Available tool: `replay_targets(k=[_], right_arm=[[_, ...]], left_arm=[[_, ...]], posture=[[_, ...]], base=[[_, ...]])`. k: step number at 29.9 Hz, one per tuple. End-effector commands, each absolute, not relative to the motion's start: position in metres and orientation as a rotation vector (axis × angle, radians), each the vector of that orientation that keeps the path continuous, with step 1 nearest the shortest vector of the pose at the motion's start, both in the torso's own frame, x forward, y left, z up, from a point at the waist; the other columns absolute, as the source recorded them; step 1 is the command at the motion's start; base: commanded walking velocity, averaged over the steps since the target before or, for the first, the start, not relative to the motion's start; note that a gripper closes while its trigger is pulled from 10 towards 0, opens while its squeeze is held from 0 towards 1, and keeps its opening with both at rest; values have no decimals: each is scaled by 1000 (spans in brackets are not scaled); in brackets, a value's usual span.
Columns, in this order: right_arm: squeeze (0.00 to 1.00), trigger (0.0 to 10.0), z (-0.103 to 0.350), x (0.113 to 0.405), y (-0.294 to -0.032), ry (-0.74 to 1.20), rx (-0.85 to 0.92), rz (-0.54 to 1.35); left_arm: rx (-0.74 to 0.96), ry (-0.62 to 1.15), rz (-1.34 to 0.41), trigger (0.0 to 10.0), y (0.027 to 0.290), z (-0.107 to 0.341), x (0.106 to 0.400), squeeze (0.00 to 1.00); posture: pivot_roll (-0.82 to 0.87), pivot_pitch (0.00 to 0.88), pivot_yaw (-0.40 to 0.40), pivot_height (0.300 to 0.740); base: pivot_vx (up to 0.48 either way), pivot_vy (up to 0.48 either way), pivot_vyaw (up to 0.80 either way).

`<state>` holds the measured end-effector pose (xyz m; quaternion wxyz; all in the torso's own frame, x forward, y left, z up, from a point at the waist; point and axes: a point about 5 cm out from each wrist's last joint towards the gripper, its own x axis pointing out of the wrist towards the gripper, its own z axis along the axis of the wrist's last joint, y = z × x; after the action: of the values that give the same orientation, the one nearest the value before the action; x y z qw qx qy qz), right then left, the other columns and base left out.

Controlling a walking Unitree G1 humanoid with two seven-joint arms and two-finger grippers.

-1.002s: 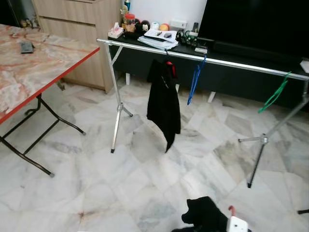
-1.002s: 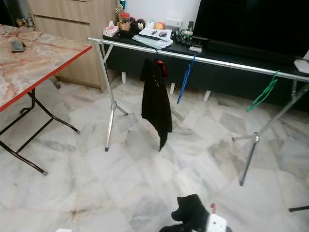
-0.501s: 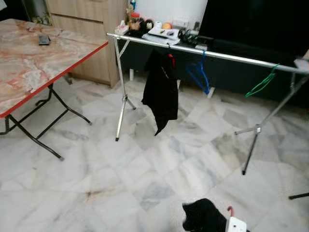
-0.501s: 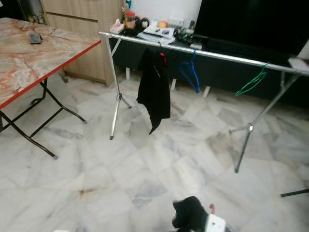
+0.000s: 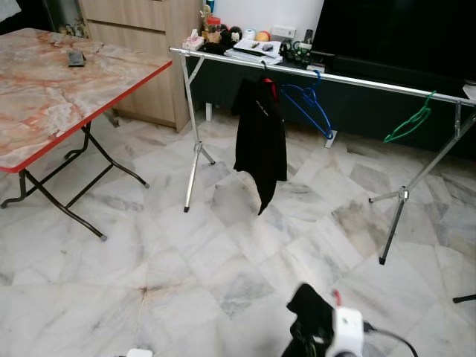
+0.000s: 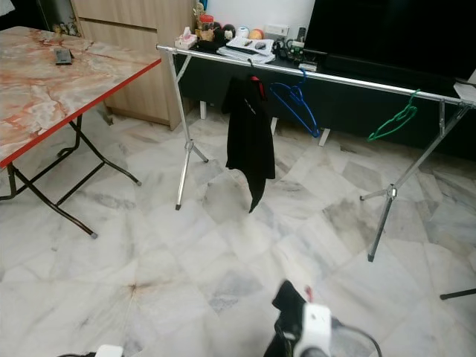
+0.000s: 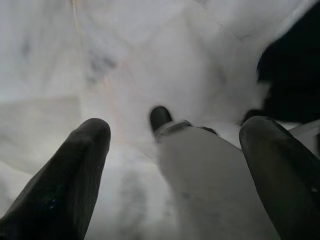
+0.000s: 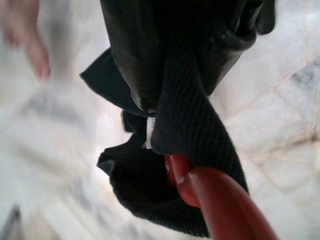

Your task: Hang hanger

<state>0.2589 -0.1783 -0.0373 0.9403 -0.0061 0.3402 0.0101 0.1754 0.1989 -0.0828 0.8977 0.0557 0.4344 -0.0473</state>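
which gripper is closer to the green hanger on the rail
Right. The right gripper, holding a black garment on a red hanger, sits low on the side of the green hanger. The left gripper hangs over the floor, farther off.

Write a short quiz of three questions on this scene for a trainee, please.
1. Which bare hanger on the rail hangs nearest the hung black jacket? A blue hanger; B green; C yellow.
2. True or false: the left gripper has its jaws open.
3. Fill in: the right gripper holds a dark garment on a ____ hanger.
Key: 1 A; 2 true; 3 red.
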Motion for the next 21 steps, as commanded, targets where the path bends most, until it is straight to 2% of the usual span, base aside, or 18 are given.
replay_targets(k=[1,3,5,7,8,11,12,14,17,19,21], right_arm=[[0,10000,-23,274,-184,617,-42,39],[0,10000,-7,291,-182,560,-51,103],[0,10000,0,298,-178,550,-94,167],[0,10000,11,309,-167,509,-172,303],[0,10000,11,309,-167,509,-172,303],[0,10000,17,314,-161,499,-187,372],[0,10000,22,318,-156,498,-243,461],[0,10000,25,319,-154,501,-288,533],[0,10000,30,319,-154,513,-390,702],[0,10000,36,320,-158,519,-511,813],[0,10000,40,322,-161,517,-530,845]], left_arm=[[177,893,-107,10000,213,-79,177,0],[171,772,-115,10000,226,-63,194,0],[190,625,-131,10000,226,-40,213,0],[207,554,-114,10000,229,-29,225,0],[207,554,-114,10000,229,-29,225,0],[211,494,-119,10000,224,-17,237,0],[234,397,-174,10000,210,3,249,0],[255,336,-227,10000,201,15,254,0],[341,305,-376,10000,189,31,254,0],[442,364,-459,10000,194,9,256,0],[476,386,-485,10000,196,4,256,0]], posture=[[56,80,-67,740],[80,85,-83,740],[78,83,-86,740],[77,83,-89,740],[77,83,-89,740],[77,82,-94,740],[74,77,-98,740],[75,73,-98,740],[75,67,-99,740],[75,56,-102,740],[74,52,-103,740]], base=[[0,0,0],[0,0,0],[0,0,0],[0,0,0],[0,0,0],[0,0,0],[0,0,0],[0,0,0],[0,0,0],[0,0,0],[0,0,0]])
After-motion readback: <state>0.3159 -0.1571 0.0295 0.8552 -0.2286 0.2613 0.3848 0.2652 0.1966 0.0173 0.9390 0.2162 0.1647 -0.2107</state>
